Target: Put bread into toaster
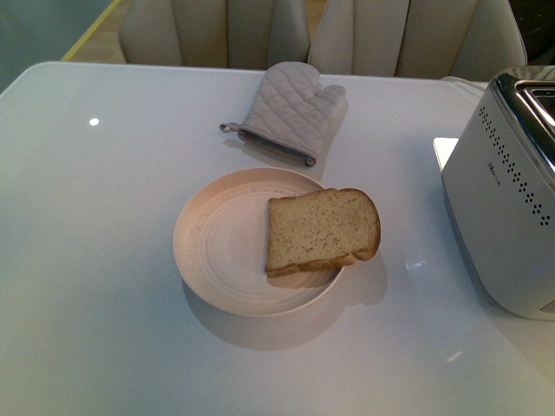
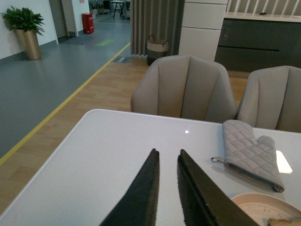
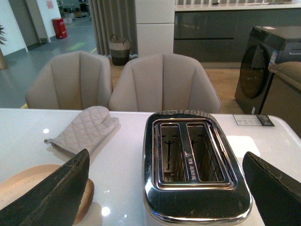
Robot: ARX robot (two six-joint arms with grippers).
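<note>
Front view: the bread (image 1: 321,230) lies on a plate (image 1: 217,251) mid-surface, the toaster (image 1: 507,191) well to its right, a mitt (image 1: 290,108) behind. Left wrist view: left hand (image 2: 168,157) nearly clenched, empty. Right wrist view: right hand (image 3: 164,162) spread wide, released, well short of the toaster

Showroom-like open kitchen — dark cabinets (image 3: 221,26), washing machine (image 3: 263,66), 2 dining chairs (image 3: 164,82).

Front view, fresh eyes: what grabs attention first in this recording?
The bread, lying on the right side of a pale plate mid-table, its rounded end hanging over the rim. Next, the white toaster at the table's right edge, both chrome slots empty. A grey oven mitt lies behind the plate.
</note>
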